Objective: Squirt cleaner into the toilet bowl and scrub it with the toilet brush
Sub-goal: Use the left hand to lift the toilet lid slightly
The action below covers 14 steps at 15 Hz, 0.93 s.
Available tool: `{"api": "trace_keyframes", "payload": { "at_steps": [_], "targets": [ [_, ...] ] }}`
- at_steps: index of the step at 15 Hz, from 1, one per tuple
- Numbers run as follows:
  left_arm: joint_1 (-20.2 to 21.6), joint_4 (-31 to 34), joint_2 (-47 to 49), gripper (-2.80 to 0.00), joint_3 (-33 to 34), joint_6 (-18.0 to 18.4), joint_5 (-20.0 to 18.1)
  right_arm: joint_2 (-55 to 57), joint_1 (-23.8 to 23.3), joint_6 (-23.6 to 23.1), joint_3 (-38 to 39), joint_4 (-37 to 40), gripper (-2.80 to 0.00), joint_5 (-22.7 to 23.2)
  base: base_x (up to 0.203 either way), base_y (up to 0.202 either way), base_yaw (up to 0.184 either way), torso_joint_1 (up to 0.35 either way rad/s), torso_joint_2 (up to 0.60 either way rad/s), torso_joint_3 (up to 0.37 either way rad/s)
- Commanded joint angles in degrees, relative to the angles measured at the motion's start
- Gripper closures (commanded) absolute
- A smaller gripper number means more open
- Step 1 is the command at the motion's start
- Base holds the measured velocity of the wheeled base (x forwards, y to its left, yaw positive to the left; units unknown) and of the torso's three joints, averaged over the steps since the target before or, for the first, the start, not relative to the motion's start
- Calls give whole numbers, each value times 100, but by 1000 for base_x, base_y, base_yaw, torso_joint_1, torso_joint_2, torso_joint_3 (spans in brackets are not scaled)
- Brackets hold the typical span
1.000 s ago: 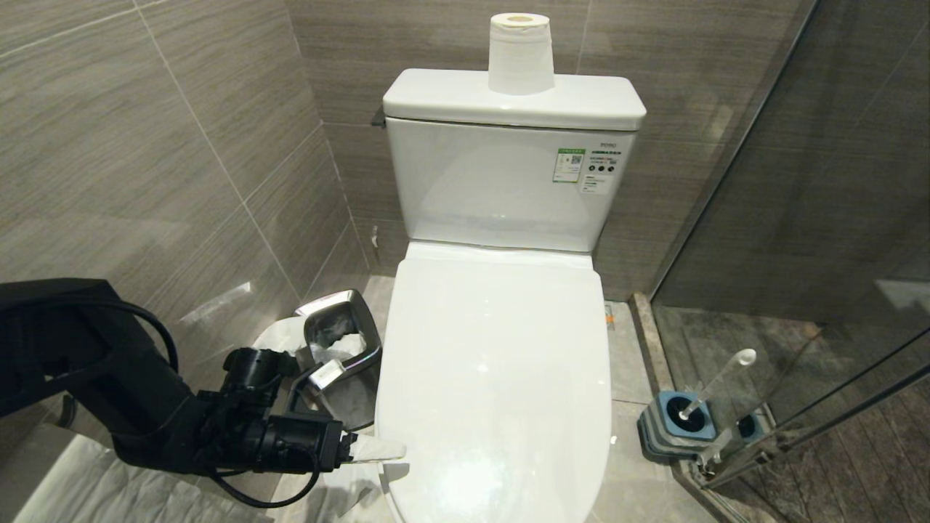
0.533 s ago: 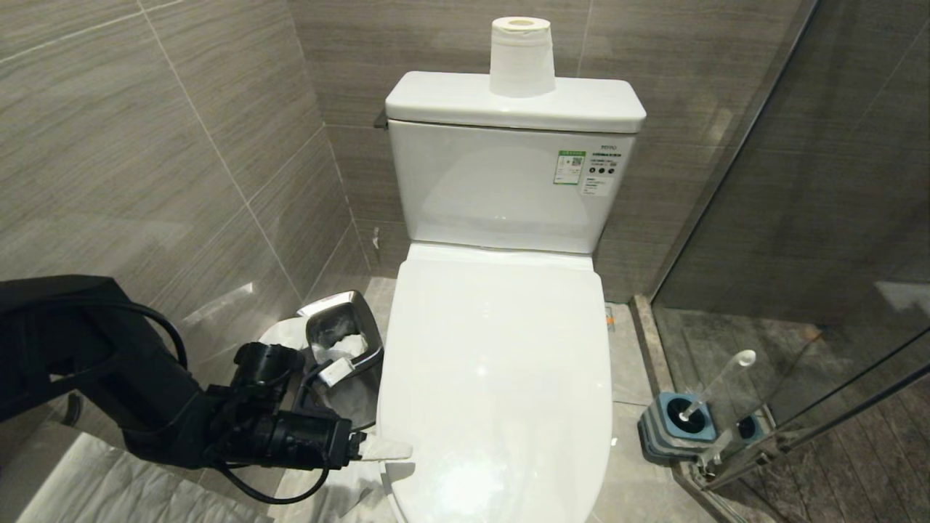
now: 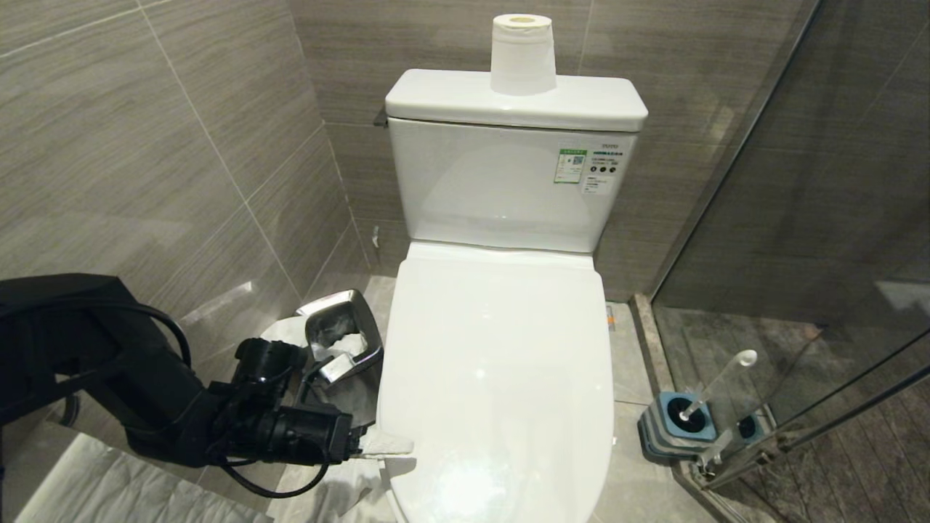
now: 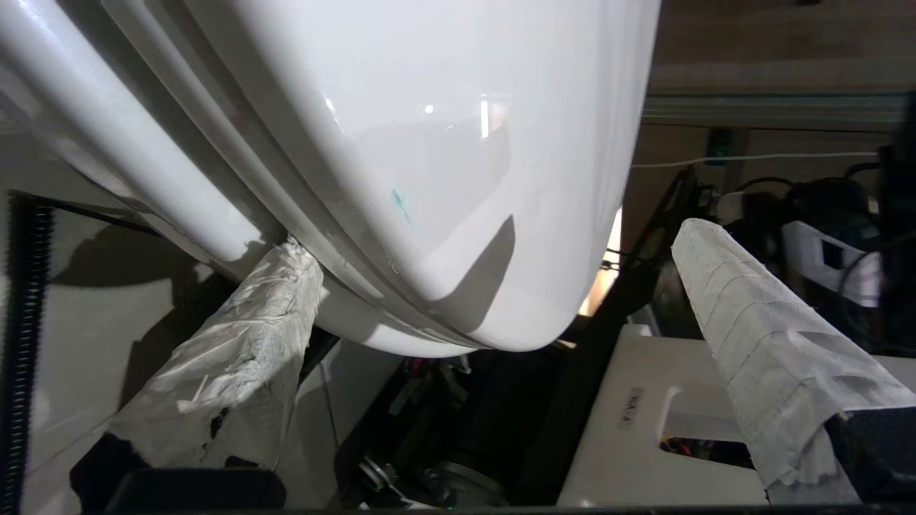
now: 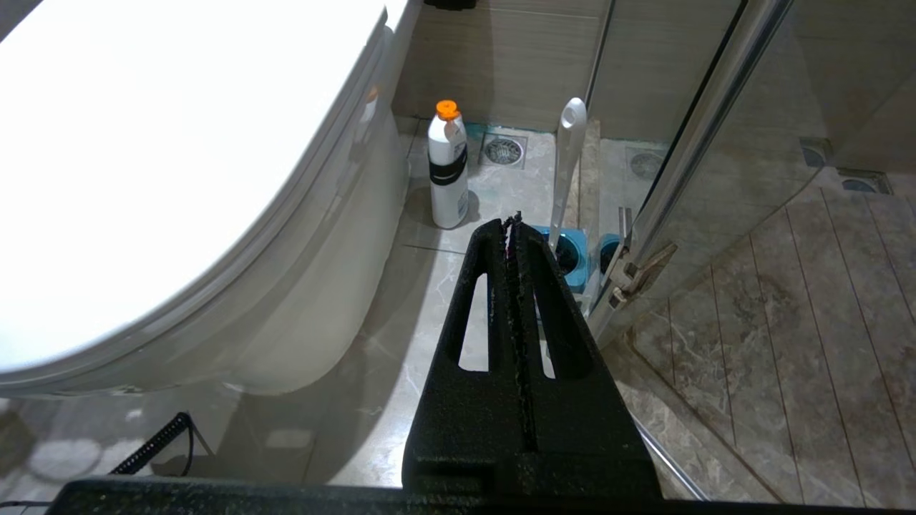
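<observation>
- The toilet (image 3: 494, 378) has its lid down, so you can't see inside the bowl at all.
- Left gripper (image 3: 385, 444) sits low at the toilet's front-left edge, fingers (image 4: 236, 357) spread wide and wrapped in white tissue. One finger touches the underside of the rim where lid and seat meet; the other is above the lid, touching nothing.
- There's a tiny turquoise smear (image 4: 401, 205) on the lid, looks like cleaner.
- Right gripper (image 5: 514, 229) hangs to the right of the toilet over the floor, fingers clenched tight together, nothing in them.
- Brush (image 3: 716, 383) stands in its blue holder (image 3: 676, 428) on the floor to the right of the toilet, right against the glass shower door (image 3: 835, 218), handle leaning.
- A white bottle (image 5: 448, 168) with an orange cap stands on the floor between the toilet and the brush.
- Steel bin (image 3: 343, 335) on the left side, paper roll (image 3: 522, 54) on the tank.
</observation>
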Motion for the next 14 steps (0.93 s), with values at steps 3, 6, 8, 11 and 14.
{"api": "trace_keyframes", "payload": {
  "at_steps": [3, 6, 8, 11, 14],
  "targets": [
    [22, -41, -177, -280, 17, -369, -492, 0, 2, 4, 1, 0, 0, -2, 0, 0, 0, 0, 0, 0],
    [22, -161, -237, -280, 37, -451, -618, 0, 2, 4, 1, 0, 0, -2, 0, 0, 0, 0, 0, 0],
    [22, -182, -274, -280, 39, -460, -635, 0, 2, 4, 0, 0, 0, -2, 0, 0, 0, 0, 0, 0],
    [50, -182, -435, -280, 144, -608, -1049, 0, 2, 4, 1, 0, 0, -2, 0, 0, 0, 0, 0, 0],
    [179, -173, -727, -280, 173, -988, -1331, 0, 2, 4, 1, 0, 0, -2, 0, 0, 0, 0, 0, 0]
  ]
}}
